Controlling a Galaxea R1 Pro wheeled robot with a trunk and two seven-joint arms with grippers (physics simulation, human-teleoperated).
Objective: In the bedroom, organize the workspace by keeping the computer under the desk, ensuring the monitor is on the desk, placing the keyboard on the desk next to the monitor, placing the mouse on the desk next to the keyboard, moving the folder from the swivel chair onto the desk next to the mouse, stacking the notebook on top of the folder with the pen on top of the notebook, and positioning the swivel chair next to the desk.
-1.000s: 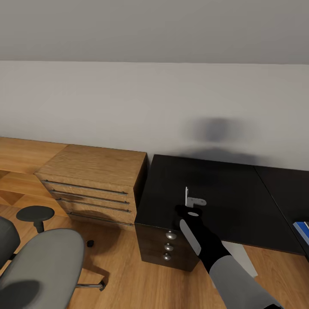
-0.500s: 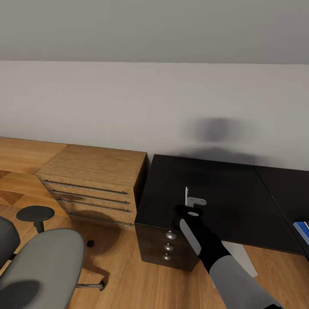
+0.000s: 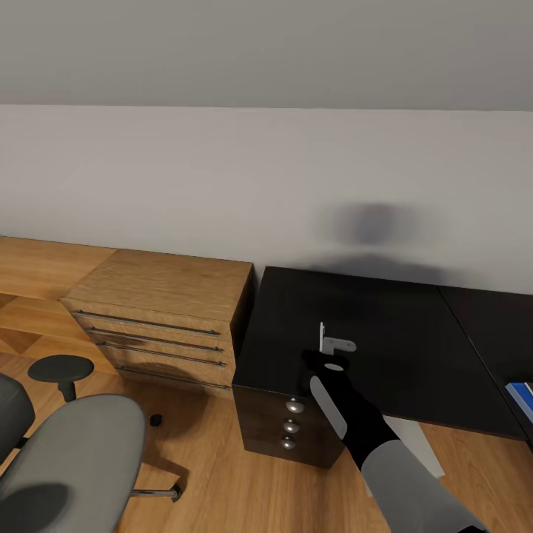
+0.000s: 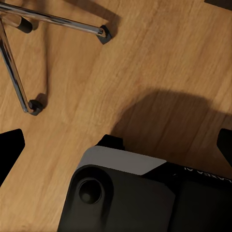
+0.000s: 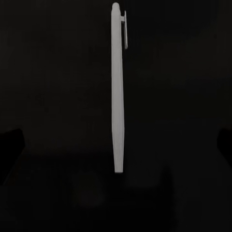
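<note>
Basically no change from a second ago: same camera framing, right gripper (image 3: 332,345) parked over the front left part of the desk (image 3: 400,326), above the drawer pedestal (image 3: 285,426), maybe lifted a hair, too slight to call. Right wrist view: pen (image 5: 117,92) lying flat on the black desktop, running lengthwise between the two dark fingertips (image 5: 10,152), jaws spread wide, touching nothing, pen not gripped. Reads as a pause just over the pen, either pre-grasp or just after letting go; cannot tell which. Left gripper (image 4: 117,145) also spread and empty, hanging low over the wood floor (image 4: 145,58) near the chrome chair legs (image 4: 14,67). Swivel chair (image 3: 74,459) off to the left, apart from the desk, in front of the light-wood drawer chest (image 3: 166,311). Folder (image 3: 522,398) a blue sliver at the right frame edge, on the desk, well apart from the pen. Pen-on-notebook step not done.
</note>
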